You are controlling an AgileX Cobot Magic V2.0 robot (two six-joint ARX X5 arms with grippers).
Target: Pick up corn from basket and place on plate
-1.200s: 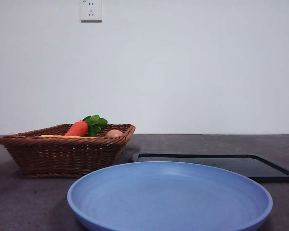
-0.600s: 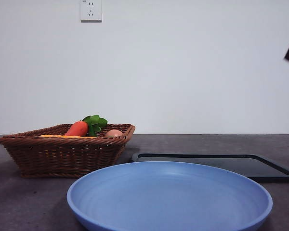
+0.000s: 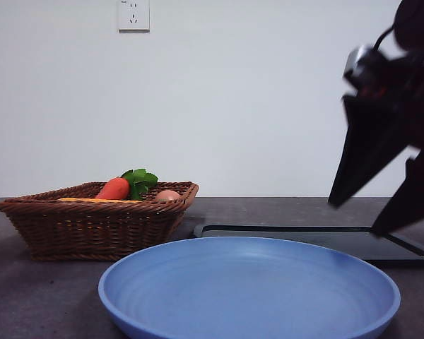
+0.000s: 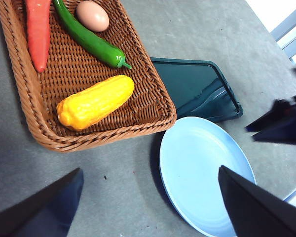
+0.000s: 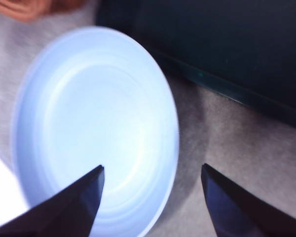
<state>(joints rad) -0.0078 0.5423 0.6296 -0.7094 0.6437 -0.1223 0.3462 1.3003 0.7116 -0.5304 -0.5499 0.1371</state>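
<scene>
The corn (image 4: 95, 102), a bumpy yellow cob, lies in the brown wicker basket (image 4: 19, 79) near one corner; in the front view only a thin orange-yellow strip of the corn (image 3: 95, 200) shows over the rim of the basket (image 3: 92, 226). The light-blue plate (image 3: 247, 289) sits in front with nothing on it. My left gripper (image 4: 149, 169) hangs open, high over the table between basket and plate (image 4: 202, 173). My right gripper (image 5: 152, 167) is open above the plate (image 5: 89, 128), and shows in the front view as a big dark right gripper (image 3: 355, 217) at the right.
In the basket also lie a red-orange carrot (image 4: 38, 29), a green pepper (image 4: 89, 39) and a tan egg (image 4: 92, 15). A flat black tray (image 3: 304, 239) lies behind the plate, to the right of the basket.
The right arm has come down into the front view from the upper right, from a small dark tip at the edge to a large gripper over the tray and plate. The objects have not moved.
</scene>
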